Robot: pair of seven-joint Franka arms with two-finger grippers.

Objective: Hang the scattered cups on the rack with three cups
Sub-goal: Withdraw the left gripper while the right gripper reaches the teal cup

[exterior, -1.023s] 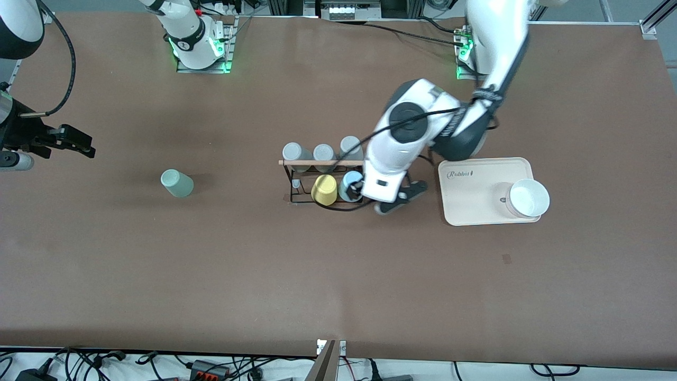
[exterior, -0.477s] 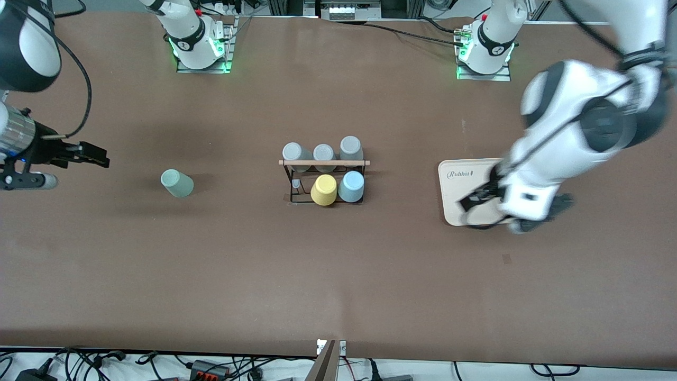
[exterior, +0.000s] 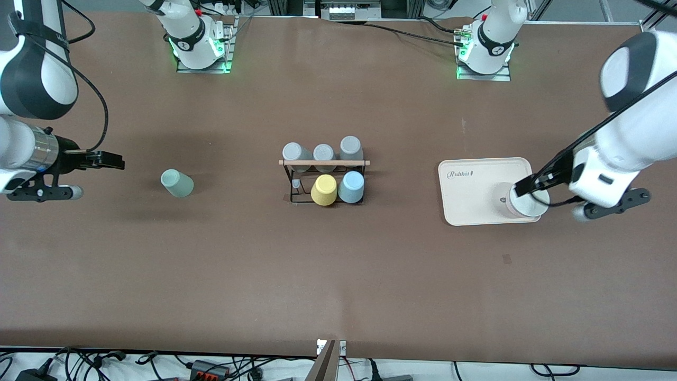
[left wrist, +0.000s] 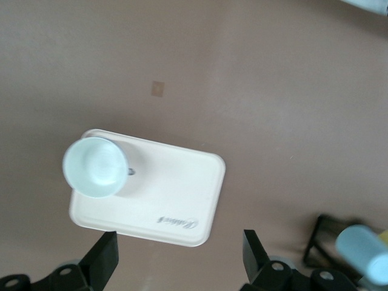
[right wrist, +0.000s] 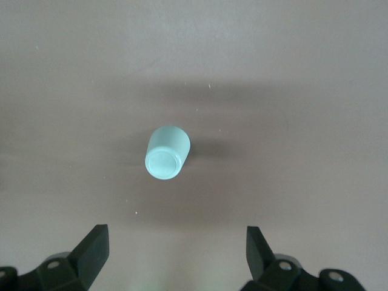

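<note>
Now well clear of the rack (exterior: 323,174), left gripper (exterior: 531,183) up over the cream tray (exterior: 476,193) beside the white cup (exterior: 524,201), fingers (left wrist: 107,259) spread with nothing between them. A second ago down at the rack on the light blue cup (exterior: 351,187); that cup now sitting inverted on its peg next to the yellow cup (exterior: 324,190), three grey cups (exterior: 321,153) in the row farther from the camera. Mint green cup (exterior: 177,183) alone on the table toward the right arm's end, not yet hung. Right gripper (exterior: 108,160) near it, closer than a second ago, fingers (right wrist: 91,250) wide apart and empty. Likely next: grab mint cup.
</note>
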